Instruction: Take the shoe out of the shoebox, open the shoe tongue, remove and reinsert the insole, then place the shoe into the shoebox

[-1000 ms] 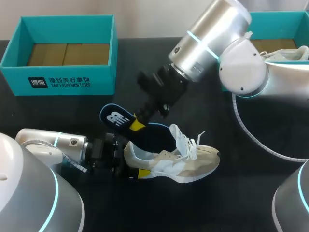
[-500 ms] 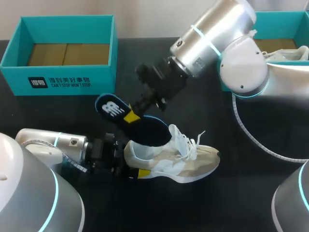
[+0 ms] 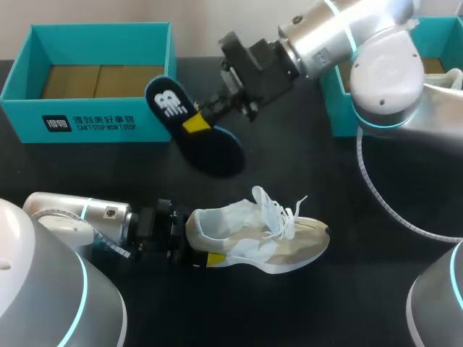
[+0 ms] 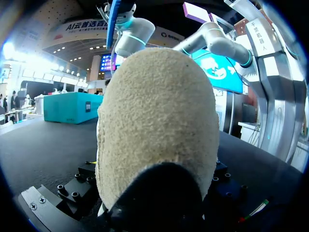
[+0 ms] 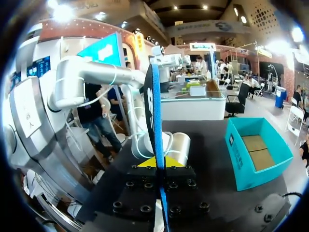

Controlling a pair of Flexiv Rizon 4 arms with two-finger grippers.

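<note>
The beige and white shoe [image 3: 268,237] stands upright on the black table, toe to the right. My left gripper [image 3: 200,250] is at its heel, one yellow fingertip [image 3: 215,259] on the near side; the beige heel [image 4: 159,121] fills the left wrist view between the fingers. The dark blue insole [image 3: 206,141] with a white logo hangs in the air above the table, clear of the shoe. My right gripper [image 3: 197,123] is shut on it near the logo end. In the right wrist view the insole [image 5: 155,106] shows edge-on, pinched by the right gripper [image 5: 156,162].
An open teal shoebox [image 3: 94,119] with a brown cardboard floor stands at the back left, just behind the insole. A second teal box [image 3: 338,108] at the back right holds another shoe [image 3: 434,78]. A white cable [image 3: 376,195] hangs from my right arm over the table.
My right gripper has pulled the insole out of the shoe and carried it up and back toward the left shoebox. The left arm and the shoe have stayed put.
</note>
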